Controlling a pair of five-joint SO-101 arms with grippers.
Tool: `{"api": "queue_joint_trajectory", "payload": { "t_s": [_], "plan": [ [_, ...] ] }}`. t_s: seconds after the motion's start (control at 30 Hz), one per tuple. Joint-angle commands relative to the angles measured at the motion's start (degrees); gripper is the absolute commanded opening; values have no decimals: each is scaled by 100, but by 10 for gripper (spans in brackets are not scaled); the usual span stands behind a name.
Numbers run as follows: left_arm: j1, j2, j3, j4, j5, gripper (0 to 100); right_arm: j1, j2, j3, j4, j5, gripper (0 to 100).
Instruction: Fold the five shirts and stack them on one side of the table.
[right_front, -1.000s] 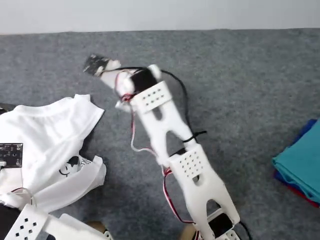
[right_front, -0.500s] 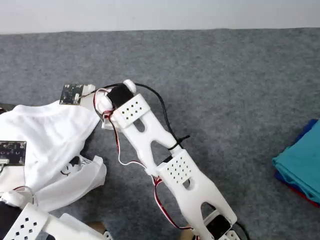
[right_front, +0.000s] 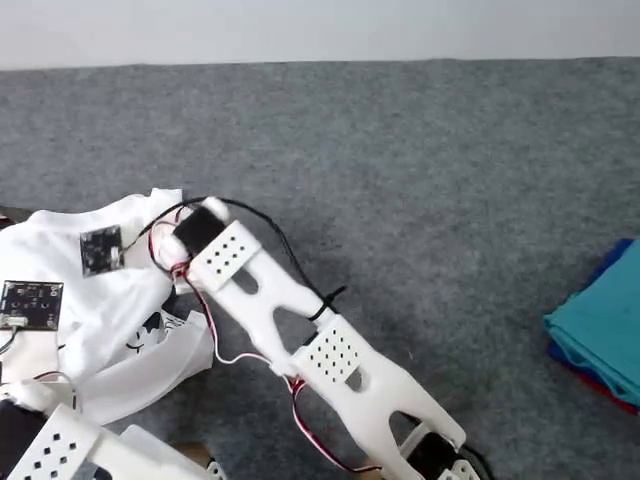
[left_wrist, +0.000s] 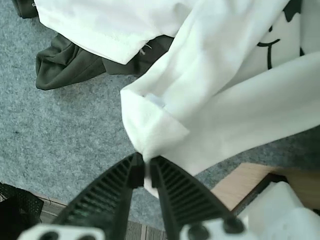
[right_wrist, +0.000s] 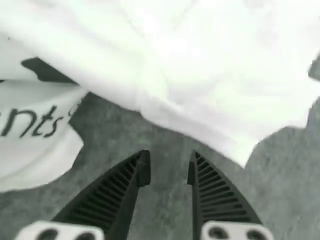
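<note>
A crumpled white shirt (right_front: 95, 290) with black print lies at the table's left. In the left wrist view my left gripper (left_wrist: 145, 172) is shut on a folded edge of that white shirt (left_wrist: 220, 95). A dark shirt (left_wrist: 65, 65) lies under it. The right arm (right_front: 270, 290) stretches from the front across the grey mat to the shirt's right edge. My right gripper (right_wrist: 170, 170) is open, low over the mat, with the white shirt's hem (right_wrist: 200, 120) just ahead of its fingertips and nothing between them. Folded shirts (right_front: 605, 330), teal on top of blue and red, are stacked at the right edge.
Grey mat (right_front: 450, 180) covers the table, with wide bare room in the middle and at the back. A wooden table edge (left_wrist: 250, 182) shows near the left arm's base (right_front: 50, 450). A pale wall (right_front: 320, 30) runs along the back.
The right arm has swung left and toward the front, from bare mat behind the shirt to the white shirt's right edge. The left arm and the shirt have barely moved.
</note>
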Motion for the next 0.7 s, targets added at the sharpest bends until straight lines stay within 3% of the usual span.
{"api": "queue_joint_trajectory", "payload": {
  "t_s": [0.0,0.4,0.53,0.67],
  "plan": [
    [0,-62,-180,26,44,4,-180,66,-255,-295,185,137],
    [-9,-62,-189,158,53,4,-215,637,-264,-1288,193,131],
    [18,-62,-224,158,369,4,-92,611,-290,-1244,193,17],
    [35,-62,-224,158,413,4,180,620,-642,-1042,352,9]
  ]
}}
